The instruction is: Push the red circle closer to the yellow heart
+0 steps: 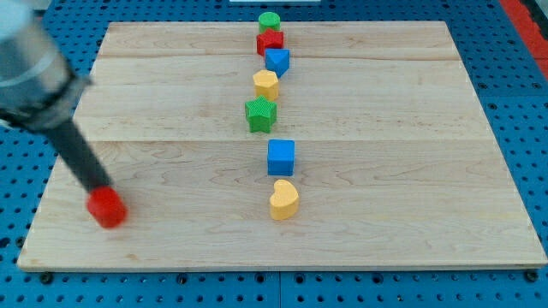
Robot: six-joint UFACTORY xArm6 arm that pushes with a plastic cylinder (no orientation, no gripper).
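The red circle (107, 208) lies near the board's lower left. My tip (101, 190) touches its upper left edge; the dark rod slants up to the view's left. The yellow heart (283, 199) sits low in the middle, well to the right of the red circle. Nothing lies between the two.
A column of blocks runs up the board's middle: a blue cube (281, 157), a green star (260, 114), a yellow hexagon-like block (266, 83), a blue block (277, 60), a red star (270, 41) and a green circle (270, 21). The wooden board (411, 214) rests on a blue pegboard.
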